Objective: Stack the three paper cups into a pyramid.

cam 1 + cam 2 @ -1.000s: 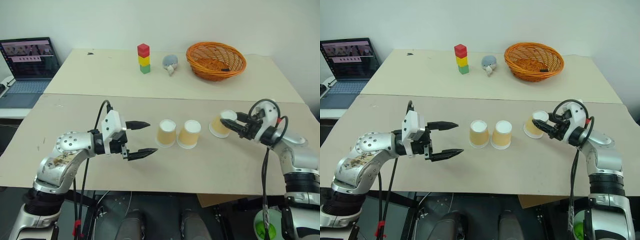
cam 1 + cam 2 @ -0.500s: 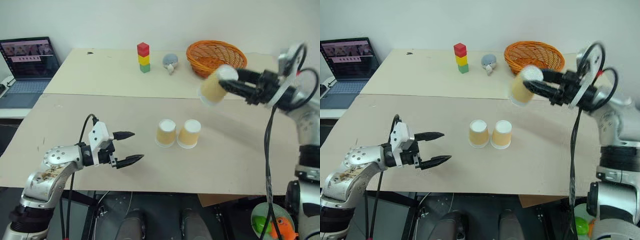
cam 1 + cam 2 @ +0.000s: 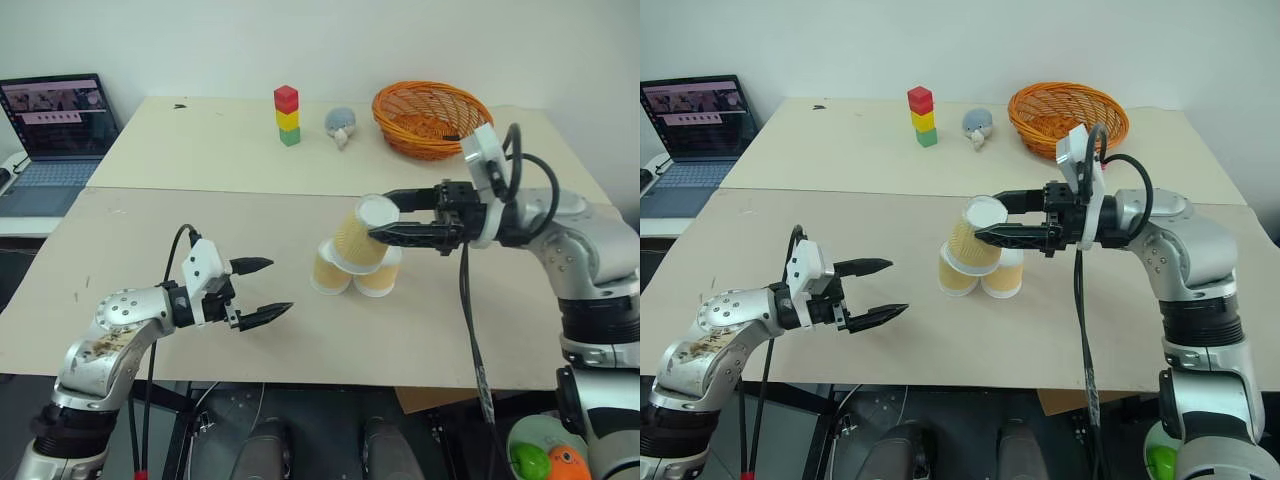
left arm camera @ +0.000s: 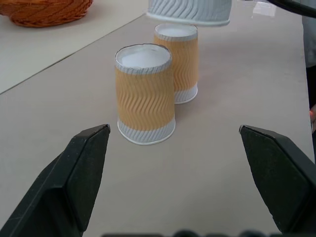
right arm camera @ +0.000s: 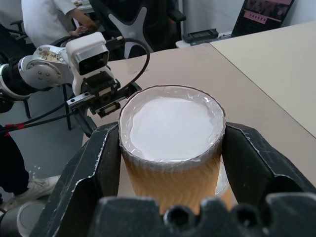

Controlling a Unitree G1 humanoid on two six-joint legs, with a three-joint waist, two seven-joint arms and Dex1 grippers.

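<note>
From the head views, your right hand [image 3: 385, 225] reaches level across the counter [image 3: 480, 330], pinching the third cup [image 3: 362, 233] tilted above the two base cups [image 3: 333, 268] near the counter's middle. In the left wrist view, your left hand [image 4: 182, 163] is spread, facing them. In the right wrist view, the fingers [image 5: 94, 168] clamp the cup's sides.

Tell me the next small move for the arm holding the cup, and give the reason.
Probably level the held cup and lower it onto the two base cups. The right gripper is shut on it, upside down and tilted, over the pair, which stand upside down, side by side on the table. From here I cannot tell whether it already touches them. The left gripper waits open, well aside.
</note>
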